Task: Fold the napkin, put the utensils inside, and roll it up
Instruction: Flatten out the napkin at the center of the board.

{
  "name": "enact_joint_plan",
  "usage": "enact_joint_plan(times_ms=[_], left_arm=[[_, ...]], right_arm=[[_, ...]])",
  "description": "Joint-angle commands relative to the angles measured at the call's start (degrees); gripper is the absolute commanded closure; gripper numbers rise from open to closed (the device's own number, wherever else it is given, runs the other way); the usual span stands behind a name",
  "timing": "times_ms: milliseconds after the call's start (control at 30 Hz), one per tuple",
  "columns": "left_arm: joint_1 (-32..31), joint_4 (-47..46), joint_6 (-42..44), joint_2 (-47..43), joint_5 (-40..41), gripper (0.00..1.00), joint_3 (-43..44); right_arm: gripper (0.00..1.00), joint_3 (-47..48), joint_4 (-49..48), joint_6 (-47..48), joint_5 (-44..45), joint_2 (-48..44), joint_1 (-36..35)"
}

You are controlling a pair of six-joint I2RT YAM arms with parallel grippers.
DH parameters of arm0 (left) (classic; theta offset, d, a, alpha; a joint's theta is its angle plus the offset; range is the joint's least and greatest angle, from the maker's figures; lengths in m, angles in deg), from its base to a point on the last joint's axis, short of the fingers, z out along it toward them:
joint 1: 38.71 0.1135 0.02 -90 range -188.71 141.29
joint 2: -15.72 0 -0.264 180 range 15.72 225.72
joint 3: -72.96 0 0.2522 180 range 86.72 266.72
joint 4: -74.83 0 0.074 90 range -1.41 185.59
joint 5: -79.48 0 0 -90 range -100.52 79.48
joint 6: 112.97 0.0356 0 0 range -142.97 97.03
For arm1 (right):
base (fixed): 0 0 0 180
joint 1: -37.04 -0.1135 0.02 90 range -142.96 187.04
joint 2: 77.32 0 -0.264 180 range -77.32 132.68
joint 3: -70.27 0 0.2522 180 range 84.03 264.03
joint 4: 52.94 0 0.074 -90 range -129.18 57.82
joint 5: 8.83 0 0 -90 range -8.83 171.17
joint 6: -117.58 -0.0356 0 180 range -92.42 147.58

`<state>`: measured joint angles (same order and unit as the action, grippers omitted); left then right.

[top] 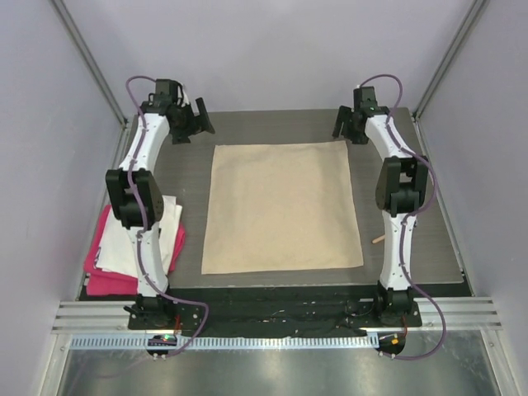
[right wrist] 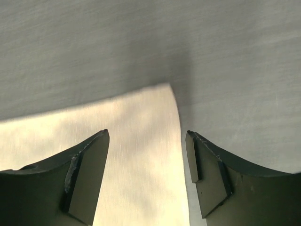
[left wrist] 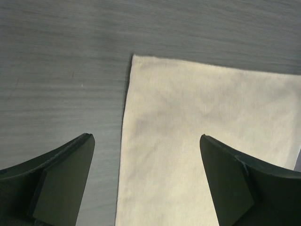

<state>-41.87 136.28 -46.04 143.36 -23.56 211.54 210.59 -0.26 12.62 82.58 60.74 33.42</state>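
The napkin [top: 280, 206] is a big tan cloth. It lies flat and open in the middle of the counter [top: 186, 165], with no fold in it yet. It looks soft, thin and light, so I think it will flop as soon as it is lifted (it will not keep a shape like paper does). It may also slide if it is pushed and not pinched. The best places to take hold look like the two far corners, right at the tips. Then the far edge can come up and over in one even fold. Both corners should go up together, or the cloth may twist.

The left pincer [left wrist: 146, 137] hangs over the far left corner. Its two fingers are spread wide, one over bare counter and one over cloth, and it holds nothing. The right pincer [right wrist: 147, 133] hangs over the far right corner, wide open too, with nothing in it.

The spoon [top: 378, 239] lies just off the napkin's right side, by the right arm. Only a bit of its light handle shows, and the arm hides the rest. It looks thin, so it may be hard to pinch.

A white cloth [top: 169, 223] and a pink cloth [top: 95, 256] sit in a pile at the left.
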Motion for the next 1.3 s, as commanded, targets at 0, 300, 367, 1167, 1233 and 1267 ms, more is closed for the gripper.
enact_joint_plan(times_ms=[0, 300, 367, 1167, 1233, 1267], left_arm=[[-0.1, -4.5, 0.4, -13.5, 1.6, 0.0, -7.7], [-0.1, -6.9, 1.1, -31.6, 8.5, 0.0, -26.1], [0.0, -8.6, 1.2, -38.8, 7.8, 0.0, -34.1], [0.3, -16.5, 0.0, -60.4, 7.4, 0.0, -53.5], [0.3, -16.4, 0.0, -60.0, 7.6, 0.0, -53.5], [0.2, -16.4, 0.0, -60.0, 7.5, 0.0, -53.4]], right_arm=[[0.26, -12.4, -8.0, -1.0, -4.5, -16.7, -1.3], [0.27, -33.0, -12.5, 1.7, -1.8, -31.0, -11.0], [0.28, -35.1, -12.1, 2.8, 2.0, -33.5, -18.0], [0.3, -42.2, -22.0, -2.0, 7.6, -24.2, -57.3], [0.29, -42.0, -21.8, -1.8, 9.1, -22.9, -57.3], [0.29, -42.0, -21.3, -1.9, 9.6, -22.5, -57.2]])
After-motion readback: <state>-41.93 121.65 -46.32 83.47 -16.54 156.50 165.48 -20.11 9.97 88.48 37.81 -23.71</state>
